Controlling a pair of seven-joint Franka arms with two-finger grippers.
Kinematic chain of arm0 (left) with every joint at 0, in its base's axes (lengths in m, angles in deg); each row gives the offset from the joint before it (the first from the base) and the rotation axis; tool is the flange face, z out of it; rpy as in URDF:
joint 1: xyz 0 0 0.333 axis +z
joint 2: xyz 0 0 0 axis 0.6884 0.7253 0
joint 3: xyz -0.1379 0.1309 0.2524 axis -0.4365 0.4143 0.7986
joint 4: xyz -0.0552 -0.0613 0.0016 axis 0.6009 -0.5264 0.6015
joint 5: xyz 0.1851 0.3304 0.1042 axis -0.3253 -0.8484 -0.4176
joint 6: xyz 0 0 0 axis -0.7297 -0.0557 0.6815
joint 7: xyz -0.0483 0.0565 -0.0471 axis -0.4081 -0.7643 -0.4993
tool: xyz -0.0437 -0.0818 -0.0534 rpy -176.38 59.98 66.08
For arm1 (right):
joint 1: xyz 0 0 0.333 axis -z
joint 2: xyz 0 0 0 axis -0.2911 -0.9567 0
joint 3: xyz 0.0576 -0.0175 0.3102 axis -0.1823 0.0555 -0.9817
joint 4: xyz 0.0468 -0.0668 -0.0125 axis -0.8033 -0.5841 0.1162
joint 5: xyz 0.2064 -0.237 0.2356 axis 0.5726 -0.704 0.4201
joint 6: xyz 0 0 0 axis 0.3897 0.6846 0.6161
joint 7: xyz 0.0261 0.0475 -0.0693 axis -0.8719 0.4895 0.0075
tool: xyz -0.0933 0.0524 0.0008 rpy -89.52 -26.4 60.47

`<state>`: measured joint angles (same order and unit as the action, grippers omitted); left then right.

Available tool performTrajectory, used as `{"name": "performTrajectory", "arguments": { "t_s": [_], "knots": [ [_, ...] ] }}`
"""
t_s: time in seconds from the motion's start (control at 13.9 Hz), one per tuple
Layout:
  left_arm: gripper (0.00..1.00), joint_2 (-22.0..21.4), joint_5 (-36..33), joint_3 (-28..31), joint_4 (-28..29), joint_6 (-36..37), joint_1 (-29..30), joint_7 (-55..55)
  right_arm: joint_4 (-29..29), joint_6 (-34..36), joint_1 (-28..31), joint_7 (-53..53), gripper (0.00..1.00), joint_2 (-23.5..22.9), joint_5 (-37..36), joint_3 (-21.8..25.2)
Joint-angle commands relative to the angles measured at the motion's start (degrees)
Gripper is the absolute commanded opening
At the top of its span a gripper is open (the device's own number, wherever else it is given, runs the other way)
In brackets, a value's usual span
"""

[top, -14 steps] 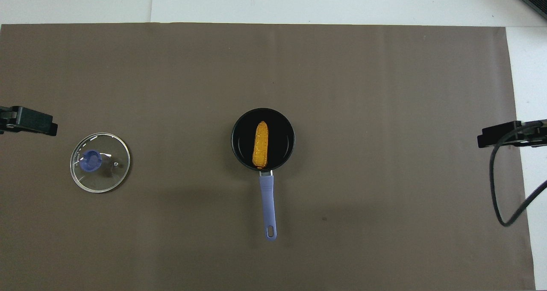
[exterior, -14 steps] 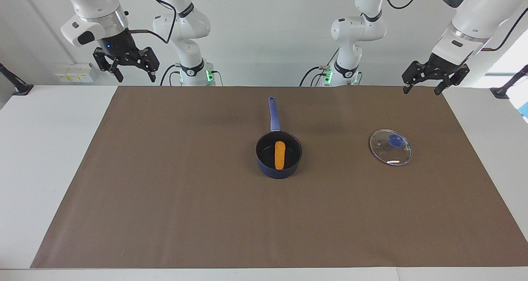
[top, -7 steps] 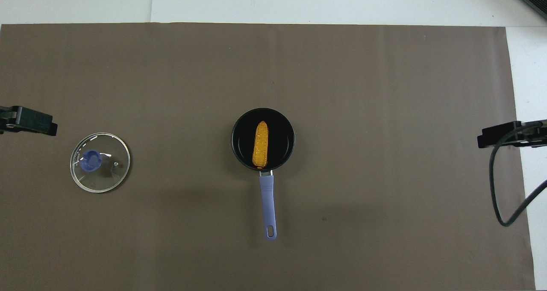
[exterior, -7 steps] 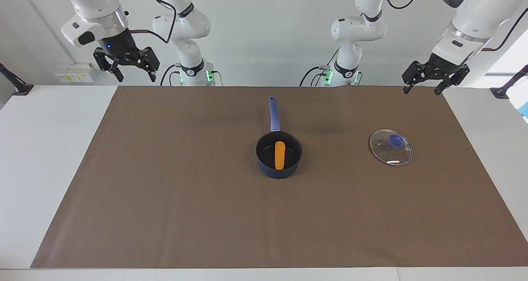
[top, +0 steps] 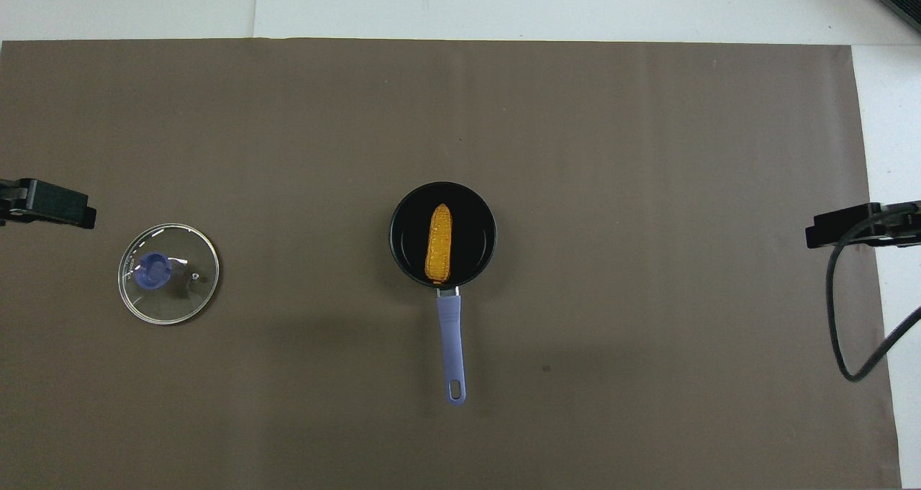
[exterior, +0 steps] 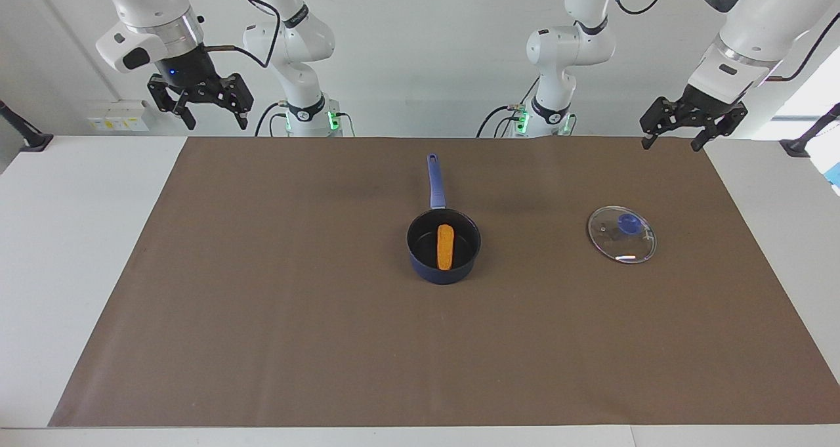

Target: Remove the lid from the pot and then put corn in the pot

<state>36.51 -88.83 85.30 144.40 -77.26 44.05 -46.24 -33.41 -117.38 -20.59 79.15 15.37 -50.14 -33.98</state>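
My left gripper (exterior: pixel 678 138) hung empty with its fingers spread wide, high over the brown mat (exterior: pixel 262 316) at the left arm's end of the table. The lid (exterior: pixel 622 234) lay flat on the mat below it and nearer to the robots, knob up, untouched. My right gripper (exterior: pixel 209 112) hung empty too, fingers spread wide, high over the right arm's end of the table with nothing beneath it.

Well apart from both grippers, midway between them, stood the pot (exterior: pixel 443 245), uncovered, handle pointing toward the robots. The corn (exterior: pixel 445 246) lay lengthwise inside it.

Judgement: both steps looked done, lid off and corn in the pot. I judged the next move to call for nothing more than parking both arms.

Against the picture a second earlier: the right gripper sat a touch higher; the left gripper, pot, corn and lid had not shifted.
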Motion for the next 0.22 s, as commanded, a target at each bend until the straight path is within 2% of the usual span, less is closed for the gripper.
{"name": "performTrajectory", "arguments": {
  "t_s": [0.0, 0.14],
  "knots": [
    [1.00, -1.0, -0.2, -0.1, 0.8, 0.4, 0.4, 0.3, 0.4, 0.5, 0.5, -1.4, 1.00, 0.2, 1.2, 0.0],
    [1.00, -1.2, -0.2, -0.1, 1.2, 0.7, 0.4, 0.2, 0.4, 0.5, 0.5, -1.4, 1.00, 0.2, 1.2, 0.1]
  ]
}}
